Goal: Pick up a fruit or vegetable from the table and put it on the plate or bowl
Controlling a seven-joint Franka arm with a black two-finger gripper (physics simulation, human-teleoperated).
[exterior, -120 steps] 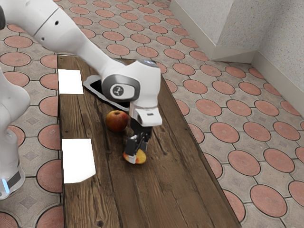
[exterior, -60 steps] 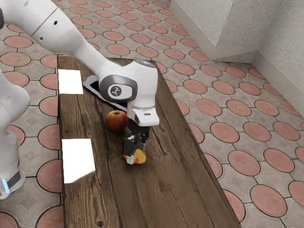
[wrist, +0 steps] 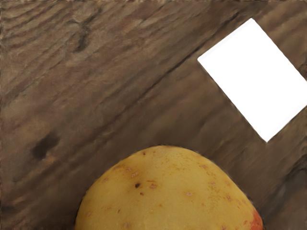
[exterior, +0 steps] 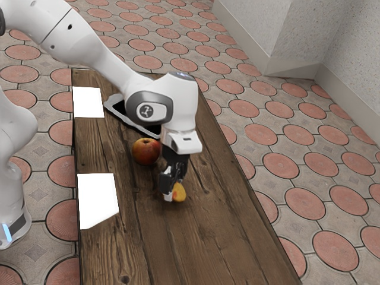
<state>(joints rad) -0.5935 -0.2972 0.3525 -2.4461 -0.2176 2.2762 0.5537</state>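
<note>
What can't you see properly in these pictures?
1. The dark plate, exterior view: the arm's hand covers most of it, so its whole shape is hidden.
2. The yellow fruit, wrist view: cut off by the lower edge. In the exterior view the gripper hides part of it, so I cannot name the fruit.
3. The white patches, exterior view: blank, so what they are cannot be told.

Yellow fruit (exterior: 179, 193) (wrist: 168, 191), speckled brown with a red blush at one end, is clamped in the pincer (exterior: 171, 190) just in front of the red apple (exterior: 146, 151). A dark, pale-rimmed plate (exterior: 120, 108) lies flat behind the apple, apart from it.
</note>
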